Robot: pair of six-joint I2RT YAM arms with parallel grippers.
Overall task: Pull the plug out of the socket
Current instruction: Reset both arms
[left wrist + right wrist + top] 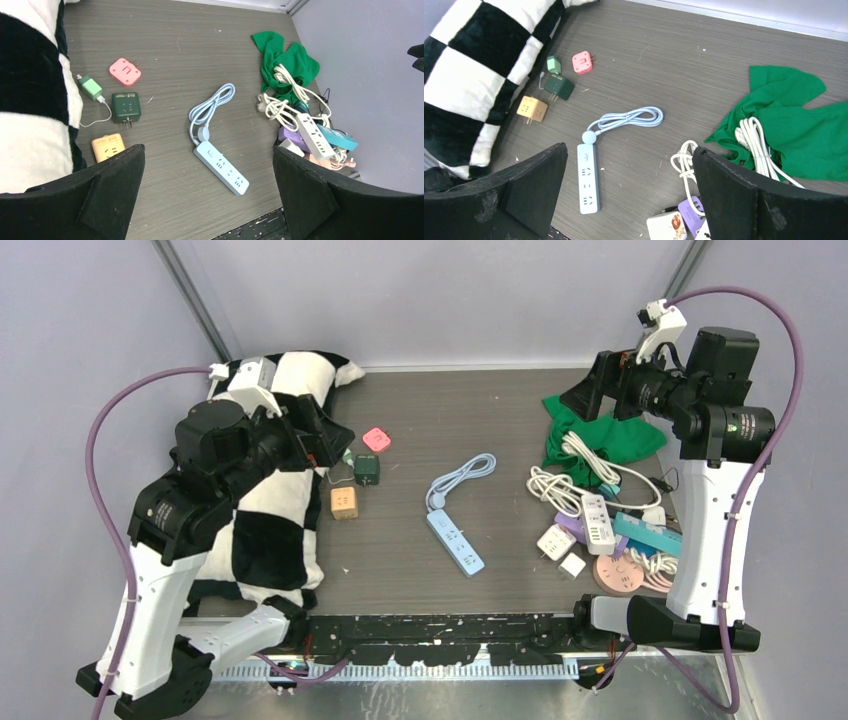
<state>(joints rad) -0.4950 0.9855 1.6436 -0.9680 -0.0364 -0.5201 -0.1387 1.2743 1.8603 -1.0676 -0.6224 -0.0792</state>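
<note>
A light blue power strip [456, 541] lies mid-table with its coiled cord [463, 473] and round plug beside its far end; its sockets look empty. It also shows in the left wrist view [221, 167] and the right wrist view [588, 178]. A light green charger [91, 87] sits by a dark green cube socket [125, 106], with a thin white cable between them; I cannot tell if it is plugged in. My left gripper [325, 440] [208, 147] is open and empty, high above the table. My right gripper [590, 390] [630, 146] is open and empty too.
A black-and-white checked pillow [265, 520] lies at the left. A pink cube adapter [376, 439] and an orange one [344, 503] lie near it. At the right are a green cloth [600, 435], white cords [560, 485], a white power strip [597, 521] and several more adapters.
</note>
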